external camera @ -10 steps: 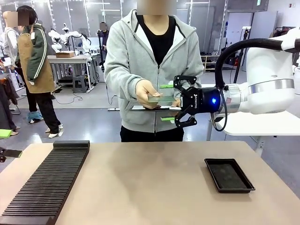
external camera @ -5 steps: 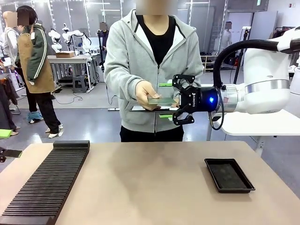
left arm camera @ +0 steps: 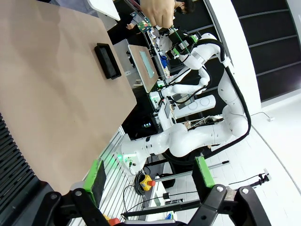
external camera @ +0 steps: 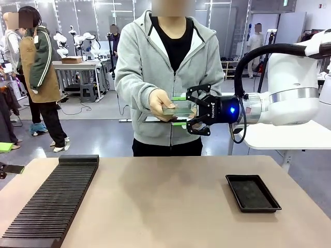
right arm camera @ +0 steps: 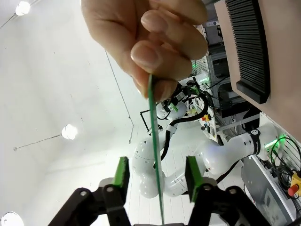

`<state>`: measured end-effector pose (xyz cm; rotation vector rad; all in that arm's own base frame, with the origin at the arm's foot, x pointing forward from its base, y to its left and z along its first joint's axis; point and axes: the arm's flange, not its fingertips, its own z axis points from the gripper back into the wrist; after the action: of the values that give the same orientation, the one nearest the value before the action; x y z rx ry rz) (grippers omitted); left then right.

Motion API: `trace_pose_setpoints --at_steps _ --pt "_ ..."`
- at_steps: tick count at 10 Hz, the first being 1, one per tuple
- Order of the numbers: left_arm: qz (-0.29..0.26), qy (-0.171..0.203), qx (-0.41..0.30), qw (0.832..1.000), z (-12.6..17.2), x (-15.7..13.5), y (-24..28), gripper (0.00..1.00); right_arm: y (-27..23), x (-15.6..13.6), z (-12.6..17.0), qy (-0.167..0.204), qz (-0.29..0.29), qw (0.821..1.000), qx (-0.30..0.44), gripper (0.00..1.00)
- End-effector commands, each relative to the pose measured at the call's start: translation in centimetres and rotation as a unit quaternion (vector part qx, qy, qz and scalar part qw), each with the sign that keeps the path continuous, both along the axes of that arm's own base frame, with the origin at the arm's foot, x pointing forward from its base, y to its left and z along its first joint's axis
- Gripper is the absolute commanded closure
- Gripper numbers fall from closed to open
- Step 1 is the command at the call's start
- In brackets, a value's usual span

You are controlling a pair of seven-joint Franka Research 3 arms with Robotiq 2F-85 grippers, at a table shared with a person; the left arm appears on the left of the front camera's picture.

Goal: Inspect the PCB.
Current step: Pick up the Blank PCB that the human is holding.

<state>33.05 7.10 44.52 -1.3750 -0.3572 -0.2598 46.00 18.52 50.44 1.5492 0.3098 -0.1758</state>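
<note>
Surface (external camera: pixel 165 206): tan, matte. Left side: long black ribbed rack (external camera: pixel 51 201) lying flat, running from the near edge toward the far edge, with a raised block at its far end. Right side: shallow black tray (external camera: pixel 252 192), well apart from the rack.

We are viewing a grey floor (external camera: pixel 98 135) spreading across mid-left, a metal workbench (external camera: pixel 77 70) standing upper left, and glass partitions (external camera: pixel 93 15) lining the top edge.
</note>
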Motion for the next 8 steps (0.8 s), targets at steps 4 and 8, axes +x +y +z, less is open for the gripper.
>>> trace_pose_setpoints --at_steps 4,8 --pt "-0.001 -0.004 0.001 1.0 0.12 -0.31 -0.06 0.05 0.45 -0.14 -0.11 -0.005 0.002 1.0 -0.006 0.89" --pt "-0.001 -0.004 0.001 1.0 0.12 -0.31 -0.06 0.05 0.32 -0.07 -0.17 -0.003 0.0 1.0 -0.005 1.0"
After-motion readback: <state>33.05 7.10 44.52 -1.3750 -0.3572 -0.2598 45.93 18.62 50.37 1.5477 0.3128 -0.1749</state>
